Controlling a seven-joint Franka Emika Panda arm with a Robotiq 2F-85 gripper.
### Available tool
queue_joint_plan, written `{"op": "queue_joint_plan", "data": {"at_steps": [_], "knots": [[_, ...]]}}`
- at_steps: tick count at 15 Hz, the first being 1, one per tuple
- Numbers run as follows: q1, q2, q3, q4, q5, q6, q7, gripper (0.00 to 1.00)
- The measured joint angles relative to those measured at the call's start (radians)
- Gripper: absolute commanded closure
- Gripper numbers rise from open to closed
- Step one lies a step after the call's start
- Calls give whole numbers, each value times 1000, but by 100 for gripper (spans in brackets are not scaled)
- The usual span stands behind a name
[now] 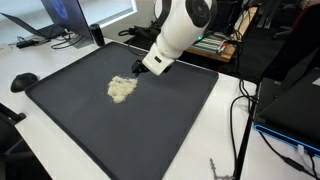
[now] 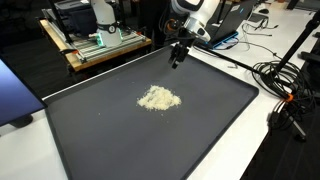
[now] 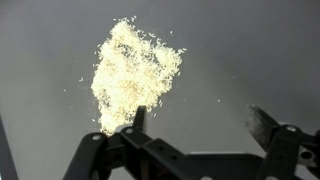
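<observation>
Wide-open gripper (image 3: pixel 198 115) hovers beside a loose pile of pale shreds (image 3: pixel 135 75) on a black mat (image 1: pixel 180 110); seemingly light, scatter-prone, best pinched at its thick middle.

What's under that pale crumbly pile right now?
The pile lies on the dark tray, whose bare surface shows all around it. Anything beneath the heap itself is covered. The gripper hangs open near it.

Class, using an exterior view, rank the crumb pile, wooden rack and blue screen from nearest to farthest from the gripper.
1. crumb pile, close by the gripper.
2. wooden rack, behind, upper left.
3. blue screen, far left edge.
</observation>
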Motion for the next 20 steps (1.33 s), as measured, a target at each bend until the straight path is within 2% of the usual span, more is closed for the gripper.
{"op": "queue_joint_plan", "data": {"at_steps": [4,9,15,20], "knots": [[20,96,28,89,-84,-60,-38,0],[-11,197,47,216,-67,-95,-200,0],[-132,263,74,400,134,-163,-434,0],[-193,322,69,553,302,-279,-474,0]]}}
